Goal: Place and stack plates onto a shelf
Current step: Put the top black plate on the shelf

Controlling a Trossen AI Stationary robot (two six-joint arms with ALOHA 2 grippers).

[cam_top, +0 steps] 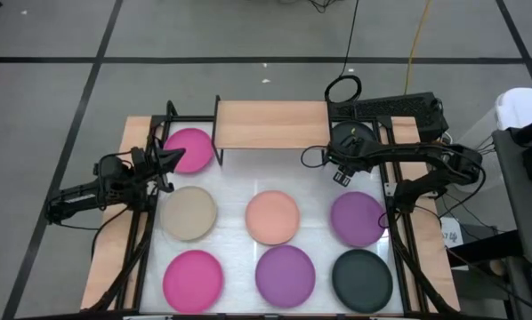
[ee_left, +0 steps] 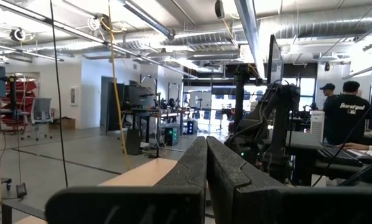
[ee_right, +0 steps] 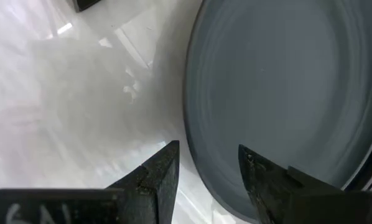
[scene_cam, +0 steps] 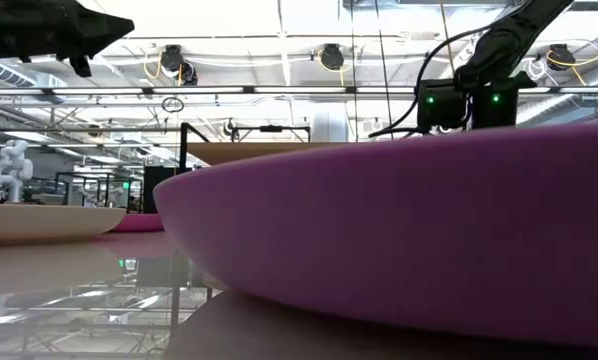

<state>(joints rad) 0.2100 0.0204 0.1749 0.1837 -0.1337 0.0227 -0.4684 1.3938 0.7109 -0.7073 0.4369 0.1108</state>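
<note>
The shelf (cam_top: 270, 124) stands at the table's far edge with nothing on its wooden top. Seven plates lie flat on the table: magenta (cam_top: 190, 149), beige (cam_top: 189, 213), peach (cam_top: 273, 217), purple (cam_top: 358, 218), magenta (cam_top: 193, 277), purple (cam_top: 286, 274) and dark (cam_top: 362, 277). Another dark plate (ee_right: 285, 93) lies right of the shelf, under my right gripper (ee_right: 208, 147). That gripper is open and points down, with one finger on each side of the plate's rim. My left gripper (ee_left: 206, 140) is shut, raised and level, beside the far magenta plate. My right gripper comes from above at the dark plate's rim (ee_right: 201, 180). One finger (ee_right: 164, 174) is over the table outside the rim and the other (ee_right: 260, 180) is over the plate's inside. I cannot tell whether either finger touches the plate, which lies flat on the table.
Wooden strips (cam_top: 115, 240) and black frame rails run along both table sides. In the low view the near purple plate (scene_cam: 409, 230) fills the foreground. A keyboard (cam_top: 390, 108) and cables lie behind the shelf's right end. People stand in the room beyond the table.
</note>
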